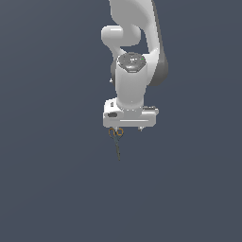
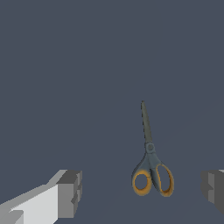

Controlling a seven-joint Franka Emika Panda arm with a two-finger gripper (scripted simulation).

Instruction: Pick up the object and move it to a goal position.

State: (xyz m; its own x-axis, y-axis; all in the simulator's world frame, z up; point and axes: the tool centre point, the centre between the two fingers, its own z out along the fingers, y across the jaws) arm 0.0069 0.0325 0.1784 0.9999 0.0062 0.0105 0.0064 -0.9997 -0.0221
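Note:
The object (image 2: 150,153) is a tiny pair of scissors with two orange ring loops and a thin dark grey pointed shaft, lying flat on the dark grey floor. In the wrist view its loops sit between my two grey fingertips (image 2: 70,192), nearer the far one, and the shaft points away from the gripper (image 2: 142,192). The jaws stand wide apart and touch nothing. In the exterior view the object (image 1: 116,142) pokes out from under the white hand, and the gripper (image 1: 126,128) is mostly hidden beneath that hand.
The white arm (image 1: 132,56) rises above the hand in the exterior view. Everything around is a plain dark grey floor (image 1: 47,179) with no other objects or edges in sight.

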